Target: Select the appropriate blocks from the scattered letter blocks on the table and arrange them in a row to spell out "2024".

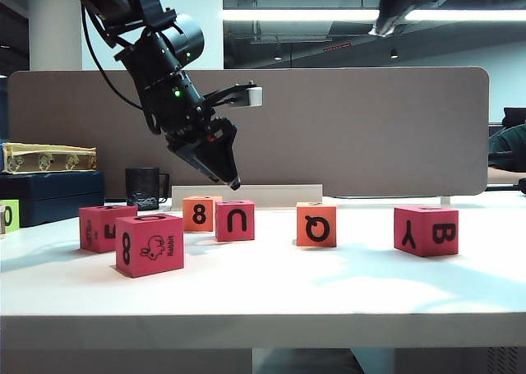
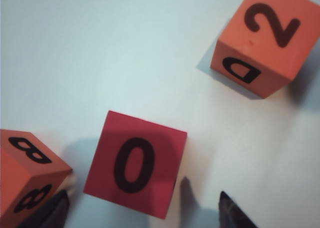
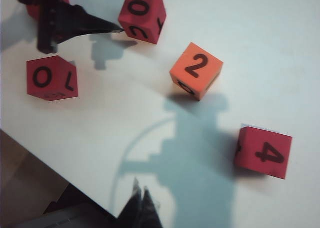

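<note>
My left gripper (image 1: 232, 178) hangs open just above the pink block (image 1: 235, 220) that shows U in front and 0 on top (image 2: 135, 164). Its two dark fingertips (image 2: 59, 208) stand wide apart, with nothing held between them. The orange 8 block (image 2: 27, 175) lies close beside one fingertip. Further right are the orange block with Q in front (image 1: 316, 224) and 2 on top (image 3: 196, 70), and the pink Y B block (image 1: 425, 229) with 4 on top (image 3: 263, 152). My right gripper (image 3: 140, 190) is shut and empty, high over the table's front edge.
A pink rabbit block (image 1: 149, 244) and another pink block (image 1: 103, 228) sit at the front left of the white table (image 1: 263, 296). A lime-green block (image 1: 8, 215), a black mug (image 1: 145, 187) and a dark box (image 1: 51, 195) stand at the back left. A brown partition (image 1: 370, 127) runs behind.
</note>
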Controlling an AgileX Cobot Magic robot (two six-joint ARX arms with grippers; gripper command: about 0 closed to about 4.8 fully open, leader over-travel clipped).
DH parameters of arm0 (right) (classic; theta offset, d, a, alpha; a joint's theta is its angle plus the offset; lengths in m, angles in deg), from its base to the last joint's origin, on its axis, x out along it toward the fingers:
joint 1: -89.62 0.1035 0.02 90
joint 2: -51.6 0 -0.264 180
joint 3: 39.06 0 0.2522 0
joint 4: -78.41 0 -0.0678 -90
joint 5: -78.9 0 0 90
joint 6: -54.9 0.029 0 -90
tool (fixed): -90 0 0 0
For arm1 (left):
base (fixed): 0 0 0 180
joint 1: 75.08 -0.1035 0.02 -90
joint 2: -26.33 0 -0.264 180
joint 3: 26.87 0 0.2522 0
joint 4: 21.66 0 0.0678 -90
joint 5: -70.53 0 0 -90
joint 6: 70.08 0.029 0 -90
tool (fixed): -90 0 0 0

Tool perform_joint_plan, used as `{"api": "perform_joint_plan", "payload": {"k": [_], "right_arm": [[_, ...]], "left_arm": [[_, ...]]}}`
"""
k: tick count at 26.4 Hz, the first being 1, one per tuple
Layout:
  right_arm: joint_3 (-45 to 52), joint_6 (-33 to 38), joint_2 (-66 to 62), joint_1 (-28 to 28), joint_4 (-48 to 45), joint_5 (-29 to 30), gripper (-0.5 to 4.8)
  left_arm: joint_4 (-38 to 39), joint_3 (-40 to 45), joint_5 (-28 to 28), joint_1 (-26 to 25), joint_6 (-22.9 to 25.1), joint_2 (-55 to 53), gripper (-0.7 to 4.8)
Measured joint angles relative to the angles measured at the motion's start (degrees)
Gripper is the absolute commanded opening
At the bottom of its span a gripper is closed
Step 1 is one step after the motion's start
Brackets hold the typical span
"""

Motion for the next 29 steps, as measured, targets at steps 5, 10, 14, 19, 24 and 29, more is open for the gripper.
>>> {"api": "perform_joint_plan", "payload": {"k": [5,10,14,19,24,29], "right_arm": [[0.0,-0.07,0.0,0.79,0.46,0.02,-0.02],[0.0,-0.07,0.0,0.72,1.88,0.02,-0.02],[0.0,-0.07,0.0,0.72,2.45,0.0,-0.02],[0.0,-0.07,0.0,0.74,2.1,0.0,-0.02],[0.0,-0.07,0.0,0.72,0.35,0.0,-0.02],[0.0,-0.07,0.0,0.72,0.37,0.0,-0.02]], "left_arm": [[-1.66,-0.04,1.29,0.0,1.29,-1.9,4.79],[-3.56,-0.04,1.29,-0.02,1.29,-4.35,4.79],[-4.98,-0.04,1.29,-0.04,1.09,-5.46,3.44],[-5.09,-0.04,-0.77,-0.13,-2.05,-5.53,3.03],[-5.11,-0.04,-1.33,-0.13,-8.66,-5.53,3.04],[-5.22,-0.04,-1.38,0.09,-21.18,-5.53,3.03]]}}
